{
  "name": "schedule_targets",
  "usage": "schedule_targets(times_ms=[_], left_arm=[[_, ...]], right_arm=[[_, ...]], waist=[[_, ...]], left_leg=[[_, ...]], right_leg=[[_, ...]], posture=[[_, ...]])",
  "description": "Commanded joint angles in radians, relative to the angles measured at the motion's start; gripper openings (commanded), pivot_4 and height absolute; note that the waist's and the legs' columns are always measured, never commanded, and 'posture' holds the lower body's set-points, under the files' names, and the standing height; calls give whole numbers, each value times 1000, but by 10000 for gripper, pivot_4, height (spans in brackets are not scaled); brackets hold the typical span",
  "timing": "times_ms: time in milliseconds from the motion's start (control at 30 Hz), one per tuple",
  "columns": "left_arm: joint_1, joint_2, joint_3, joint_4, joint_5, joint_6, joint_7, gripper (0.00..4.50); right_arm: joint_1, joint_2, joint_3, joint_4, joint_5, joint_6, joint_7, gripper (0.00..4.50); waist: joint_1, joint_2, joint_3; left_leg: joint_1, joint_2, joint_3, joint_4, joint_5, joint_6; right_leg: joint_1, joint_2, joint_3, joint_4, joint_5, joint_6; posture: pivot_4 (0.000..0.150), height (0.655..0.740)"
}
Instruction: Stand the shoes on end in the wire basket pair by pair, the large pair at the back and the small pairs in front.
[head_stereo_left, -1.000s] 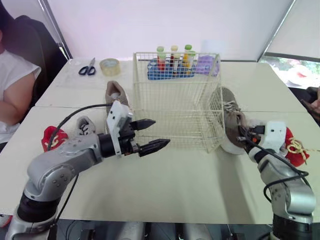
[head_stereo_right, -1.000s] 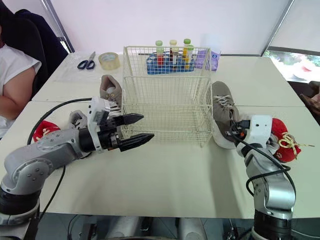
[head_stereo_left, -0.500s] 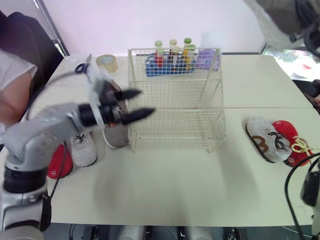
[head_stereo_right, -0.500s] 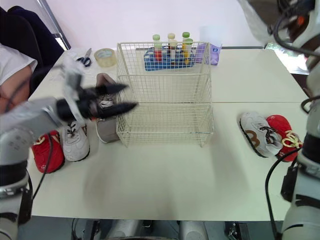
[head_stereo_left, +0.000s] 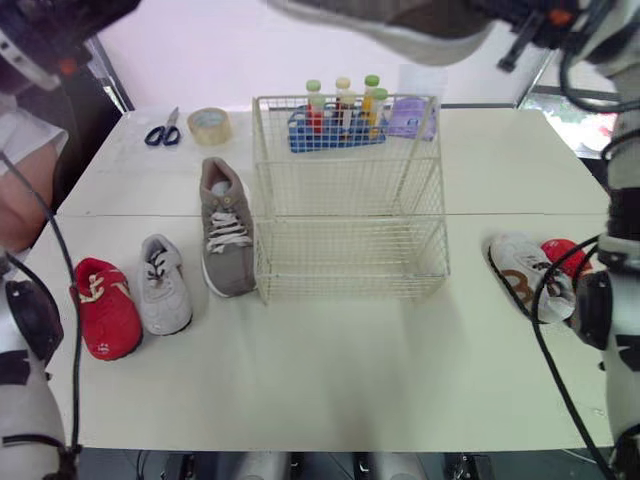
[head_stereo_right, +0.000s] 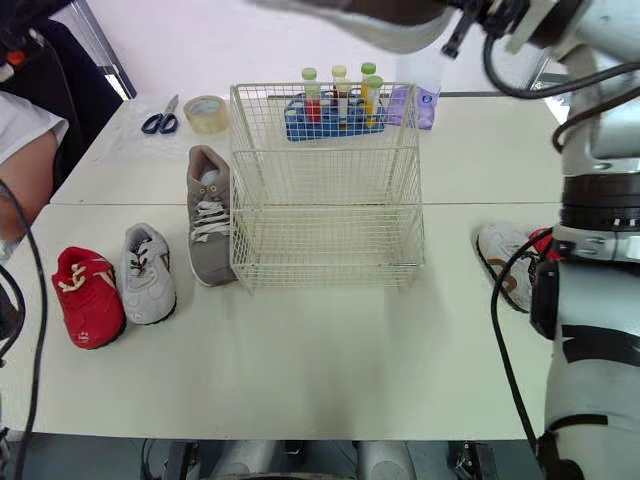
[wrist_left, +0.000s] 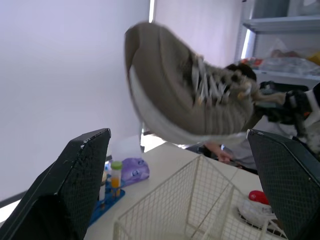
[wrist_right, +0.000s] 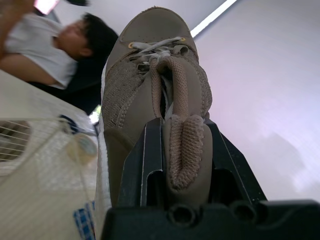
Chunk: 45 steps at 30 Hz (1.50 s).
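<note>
The wire basket (head_stereo_left: 350, 205) stands mid-table with nothing in it. My right gripper (wrist_right: 182, 145) is shut on the heel of a large grey shoe (head_stereo_left: 400, 22), held high above the basket. Its mate (head_stereo_left: 225, 240) lies flat on the table against the basket's left side. Left of that lie a small grey-white shoe (head_stereo_left: 160, 285) and a small red shoe (head_stereo_left: 105, 308). A small white-and-brown shoe (head_stereo_left: 525, 280) and another red shoe (head_stereo_left: 565, 255) lie to the right. My left gripper (wrist_left: 177, 135) is open, raised high and facing the held shoe (wrist_left: 190, 100).
Behind the basket stand a blue rack of coloured-cap tubes (head_stereo_left: 340, 125) and a purple pouch (head_stereo_left: 408, 118). A tape roll (head_stereo_left: 210, 128) and scissors (head_stereo_left: 160, 133) lie at the back left. A person in a white sleeve (head_stereo_left: 20, 170) sits at the table's left edge.
My right gripper has lifted the large grey shoe from the table right of the basket to high above it. My left arm rose from in front of the basket. The camera has also shifted.
</note>
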Motion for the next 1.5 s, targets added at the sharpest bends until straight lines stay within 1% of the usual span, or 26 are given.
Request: schedule_targets(times_ms=[33, 133, 300, 533, 600, 667, 733, 867, 933, 967, 1067, 1100, 1133, 1167, 1233, 1267, 1300, 1467, 1500], left_arm=[[-62, -17, -9, -14, 23, -4, -13, 45000], [-71, -37, -27, 13, 83, -40, -11, 45000], [-85, -60, -58, 83, 167, -86, -51, 45000], [-72, -48, -23, 136, 214, -119, -67, 45000], [-78, -58, -18, 145, 225, -135, -63, 45000], [-101, -77, -16, 178, 259, -194, -25, 45000], [-121, -93, -11, 185, 260, -198, -19, 45000], [-126, -102, -24, 165, 244, -154, -70, 45000], [-127, -96, -43, 182, 246, -128, -123, 45000], [-117, -86, -54, 183, 242, -105, -167, 45000], [-84, -65, -63, 186, 247, -86, -241, 37328], [-78, -62, -51, 189, 242, -76, -239, 31647], [-77, -62, -37, 194, 235, -65, -234, 27110], [-77, -63, -23, 194, 227, -55, -227, 21643], [-71, -71, 0, 176, 214, -39, -209, 12376], [-66, -76, 8, 162, 209, -32, -201, 8557], [-59, -82, 20, 145, 201, -20, -188, 6958], [5, -120, 108, 37, 154, 22, -68, 6929], [26, -129, 127, 7, 144, 26, -42, 6929]], right_arm=[[-60, 39, -17, -39, 24, -77, 26, 2944], [-63, 70, -14, -53, 31, -88, 43, 2944], [-50, 96, -6, -91, 30, -87, 51, 2944], [-45, 95, -23, -76, -11, -98, 22, 2944], [-49, 100, -26, -74, -18, -104, 6, 2944], [-51, 104, -25, -75, -19, -104, 0, 2944], [-45, 108, -22, -89, -10, -97, 1, 2944], [-26, 121, -8, -127, -4, -96, 12, 2944], [-24, 132, 9, -124, -33, -146, 12, 2944], [-29, 133, 23, -114, -73, -199, 2, 2944], [-47, 144, 40, -90, -141, -305, -30, 2868], [-49, 149, 43, -89, -151, -331, -36, 2868], [-49, 153, 47, -86, -157, -349, -39, 2868], [-47, 156, 49, -88, -155, -356, -40, 2868], [-40, 162, 51, -93, -141, -354, -38, 2868], [-38, 164, 51, -93, -137, -353, -37, 2868], [-36, 165, 51, -92, -133, -350, -34, 2868], [-14, 168, 52, -85, -115, -309, -22, 2868], [-8, 171, 48, -83, -104, -293, -22, 7518]], waist=[[-1, -1, 0], [-2, -1, 0], [-3, -1, 0], [-9, -1, 1], [-8, -1, 1], [-6, -1, 1], [-4, -2, 1], [-5, -2, 1], [-8, -2, 1], [-9, -2, 1], [-12, -2, 1], [-12, -2, 1], [-12, -2, 1], [-11, -2, 1], [-10, -2, 1], [-9, -2, 1], [-9, -2, 1], [-8, -2, 1], [-8, -2, 1]], left_leg=[[0, 0, 0, 0, 0, 0], [0, -1, 0, 0, 0, 0], [0, 0, 0, 1, 2, -2], [0, 0, 1, 1, 3, -4], [0, 1, 1, 1, 3, -5], [0, 0, 1, 1, 3, -5], [0, 0, 1, 2, 3, -5], [-1, 0, 1, 3, 3, -5], [-1, 0, 1, 3, 3, -5], [-1, 0, 2, 3, 3, -5], [-1, 1, 2, 3, 3, -5], [-1, 1, 2, 3, 3, -5], [-1, 1, 2, 3, 4, -5], [-1, 1, 2, 3, 4, -5], [-1, 1, 2, 3, 4, -5], [-1, 1, 2, 3, 4, -6], [-1, 1, 2, 4, 4, -6], [-1, 1, 2, 5, 4, -6], [-1, 1, 2, 6, 4, -6]], right_leg=[[0, 0, 0, 0, 0, 0], [-1, 0, 0, 1, 0, 0], [-3, 0, 1, 7, 0, 0], [-8, 0, 2, 13, 0, -1], [-9, 1, 2, 14, 0, -1], [-8, 0, 2, 14, 1, -1], [-8, 0, 2, 14, 1, -2], [-8, 0, 2, 14, 1, -2], [-8, 0, 2, 14, 1, -2], [-8, 0, 2, 14, 1, -2], [-9, 1, 2, 15, 1, -2], [-9, 1, 2, 15, 1, -2], [-9, 1, 2, 16, 1, -2], [-10, 1, 2, 16, 1, -2], [-10, 1, 2, 16, 1, -2], [-10, 1, 2, 16, 1, -2], [-9, 1, 2, 16, 1, -2], [-9, 1, 2, 16, 1, -2], [-9, 1, 2, 17, 1, -2]], posture=[[1500, 7400], [1500, 7400], [1500, 7400], [1500, 7400], [1500, 7400], [1500, 7400], [1500, 7400], [1500, 7400], [1500, 7400], [1500, 7400], [1500, 7400], [1500, 7400], [1500, 7400], [1500, 7400], [1500, 7400], [1500, 7400], [1500, 7400], [1500, 7400], [1500, 7400]])
